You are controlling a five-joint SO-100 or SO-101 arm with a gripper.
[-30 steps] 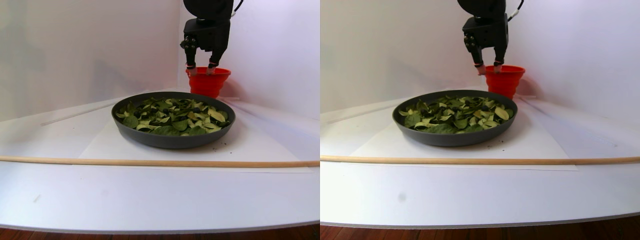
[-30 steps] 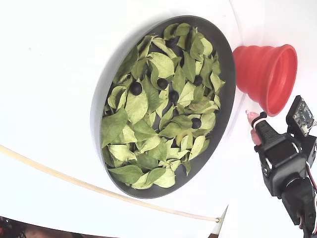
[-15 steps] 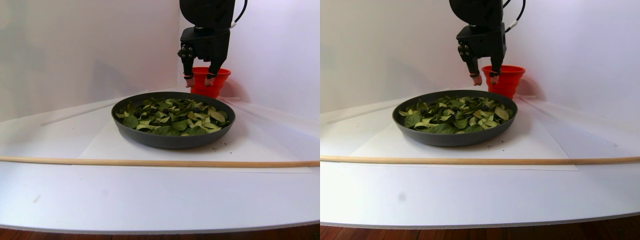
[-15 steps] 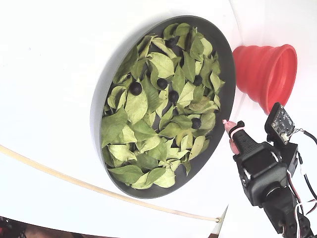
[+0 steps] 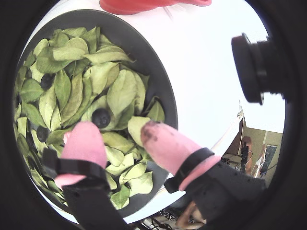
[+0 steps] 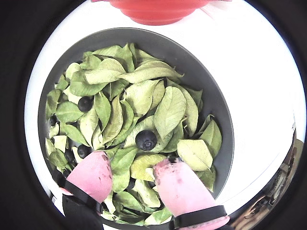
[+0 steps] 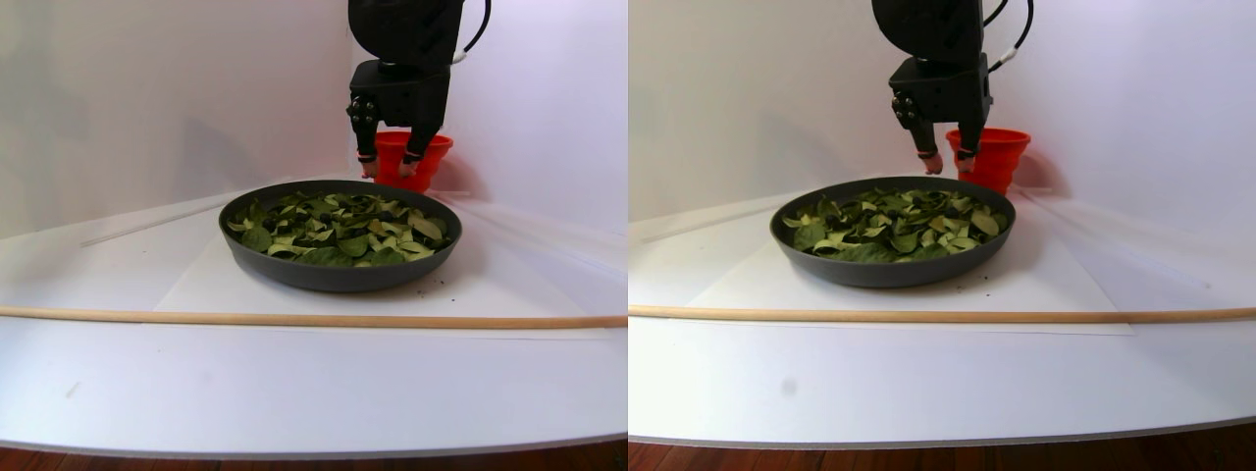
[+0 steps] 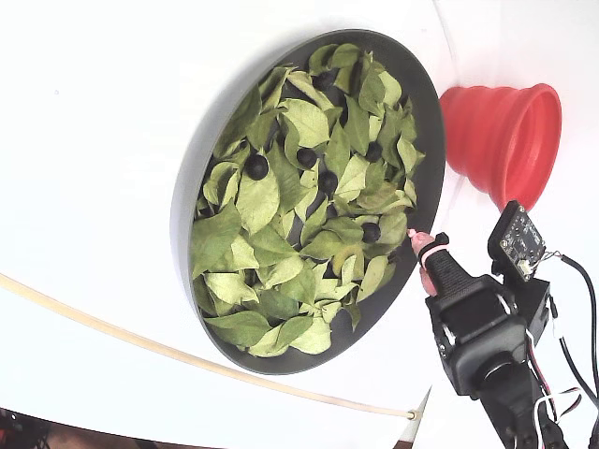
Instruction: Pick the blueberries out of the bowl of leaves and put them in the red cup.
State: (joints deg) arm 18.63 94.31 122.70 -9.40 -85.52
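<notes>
The dark grey bowl (image 8: 432,140) holds loose green leaves (image 8: 257,201) with several blueberries (image 8: 256,166) among them. My gripper (image 8: 423,245) hangs open above the bowl's right rim in the fixed view, its pink fingertips (image 6: 96,167) apart with nothing between them. In both wrist views one blueberry (image 6: 146,140) (image 5: 100,117) lies on the leaves just ahead of the gap between the fingers. The red cup (image 8: 501,140) stands outside the bowl on its far side. In the stereo pair view the gripper (image 7: 386,169) hovers in front of the cup (image 7: 439,152), above the bowl's back edge (image 7: 334,275).
A long thin wooden stick (image 7: 294,319) lies across the white table in front of the bowl and also appears in the fixed view (image 8: 140,341). White walls meet in a corner behind the cup. The table's front edge runs along the bottom of the stereo pair view.
The open gripper has moved away from the red cup toward the bowl and dropped lower, now over the bowl's rim. Bowl, leaves and cup have not moved.
</notes>
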